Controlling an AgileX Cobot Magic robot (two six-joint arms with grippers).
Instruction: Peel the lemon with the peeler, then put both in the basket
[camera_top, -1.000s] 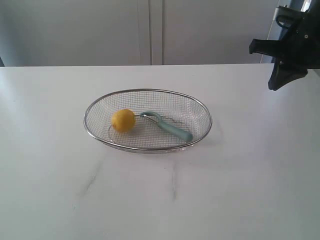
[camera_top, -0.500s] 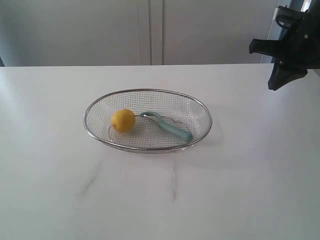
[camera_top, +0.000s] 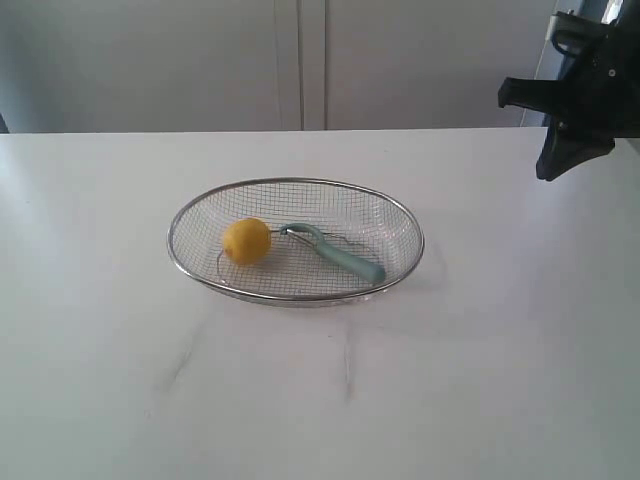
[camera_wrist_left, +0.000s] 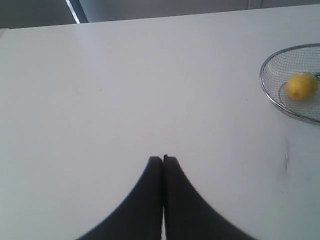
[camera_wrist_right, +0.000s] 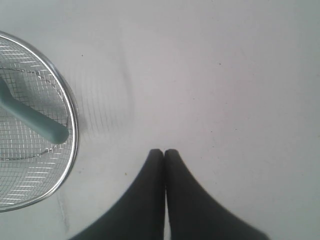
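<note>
The wire mesh basket (camera_top: 400, 215) sits mid-table. Inside it lie the yellow lemon (camera_top: 246, 241) on the left and the teal-handled peeler (camera_top: 340, 256) beside it, blade end toward the lemon. The left wrist view shows the basket rim (camera_wrist_left: 263, 89) and the lemon (camera_wrist_left: 301, 86) far off to one side of my left gripper (camera_wrist_left: 163, 159), which is shut and empty over bare table. My right gripper (camera_wrist_right: 164, 152) is shut and empty too, hanging clear of the basket rim (camera_wrist_right: 74, 131) and the peeler handle (camera_wrist_right: 35, 121). In the exterior view the right arm (camera_top: 578, 100) is raised at the far right.
The white table (camera_top: 320, 400) stretches around the basket on all sides. A pale wall with a vertical seam (camera_top: 312, 60) stands behind the table's far edge. Faint scuff marks (camera_top: 348, 365) show on the tabletop in front of the basket.
</note>
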